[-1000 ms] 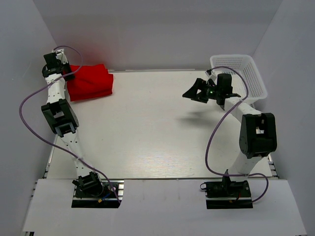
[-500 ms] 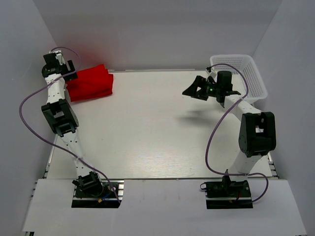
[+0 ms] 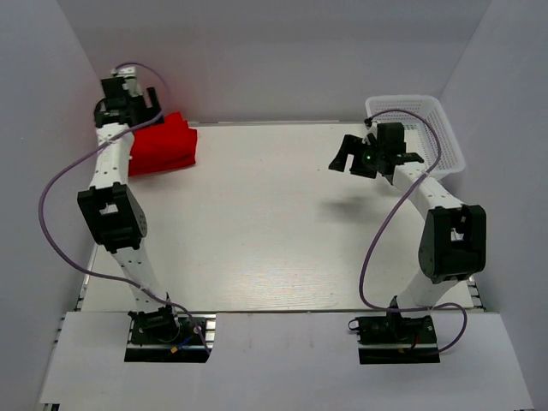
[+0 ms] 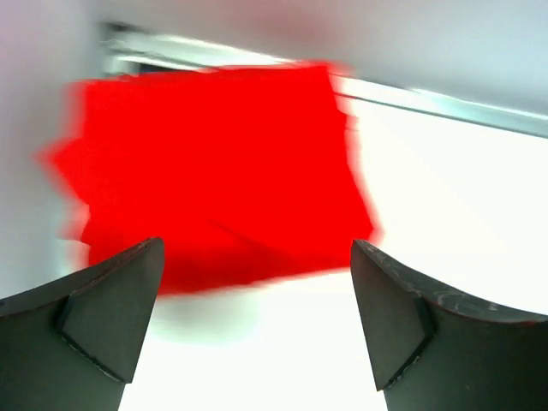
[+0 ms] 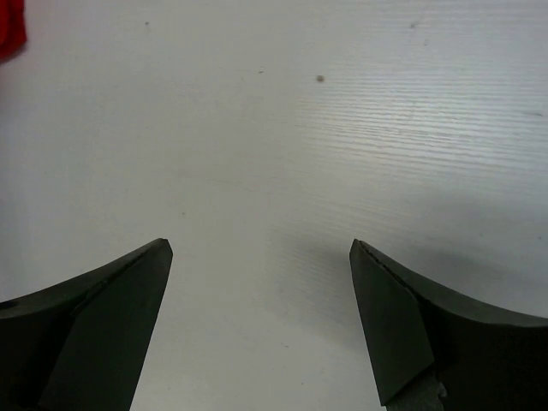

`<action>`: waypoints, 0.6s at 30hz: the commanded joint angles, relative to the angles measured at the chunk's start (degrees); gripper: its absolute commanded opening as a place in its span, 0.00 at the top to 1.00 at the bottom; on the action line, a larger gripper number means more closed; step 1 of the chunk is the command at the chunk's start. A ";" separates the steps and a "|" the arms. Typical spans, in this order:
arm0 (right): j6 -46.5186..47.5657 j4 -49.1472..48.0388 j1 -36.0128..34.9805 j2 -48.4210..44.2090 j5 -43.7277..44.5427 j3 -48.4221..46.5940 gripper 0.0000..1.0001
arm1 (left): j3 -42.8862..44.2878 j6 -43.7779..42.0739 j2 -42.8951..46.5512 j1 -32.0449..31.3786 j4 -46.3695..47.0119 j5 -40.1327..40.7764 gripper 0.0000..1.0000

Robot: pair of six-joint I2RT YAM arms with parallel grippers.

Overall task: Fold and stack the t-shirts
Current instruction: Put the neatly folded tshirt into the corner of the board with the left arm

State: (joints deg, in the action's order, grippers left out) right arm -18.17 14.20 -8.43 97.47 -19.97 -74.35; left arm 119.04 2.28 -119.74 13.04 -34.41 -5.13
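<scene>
The t-shirts (image 3: 164, 144) lie as one folded bright red pile in the far left corner of the table. In the left wrist view the red t-shirts (image 4: 214, 163) fill the upper middle, blurred. My left gripper (image 3: 141, 104) hangs above the pile's far left edge, and the left gripper (image 4: 257, 246) is open with nothing between its fingers (image 4: 111, 308). My right gripper (image 3: 343, 153) is open over bare table at the far right. In its own view the right gripper (image 5: 259, 246) holds nothing, and a red scrap of the t-shirts (image 5: 10, 26) shows at the top left.
A white mesh basket (image 3: 445, 128) stands at the far right corner, just behind the right arm. Grey walls close in the table (image 3: 274, 231) at the back and both sides. Purple cables loop off both arms.
My left gripper opened, let go of the red pile's left edge and rose up and back from it. The right gripper shifted slightly to the right, toward the basket.
</scene>
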 commanded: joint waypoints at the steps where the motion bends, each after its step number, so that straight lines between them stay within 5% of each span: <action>1: 2.35 3.05 -0.63 -5.43 8.19 4.97 0.10 | -10.98 3.94 12.90 -9.67 5.28 -0.70 0.00; 4: 2.26 -0.64 -0.80 -10.26 7.49 11.40 0.10 | -33.27 8.07 23.10 -18.29 14.16 0.91 0.00; 7: 1.91 -3.91 -0.89 -13.78 5.82 17.47 0.10 | -46.21 10.98 28.85 -24.62 16.40 2.30 0.00; 13: 0.42 -6.54 -0.72 -18.36 5.65 25.38 0.10 | -59.78 15.29 38.87 -32.02 15.07 5.13 0.00; 18: 0.33 -9.01 -0.80 -20.13 4.94 28.38 0.10 | -61.74 15.82 43.71 -34.04 15.08 6.79 0.00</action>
State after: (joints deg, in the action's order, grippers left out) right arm -17.76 9.37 -9.13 79.48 -14.33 -46.61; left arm 56.84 16.64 -81.38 -19.73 -22.24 -0.80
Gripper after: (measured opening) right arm 0.904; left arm 0.991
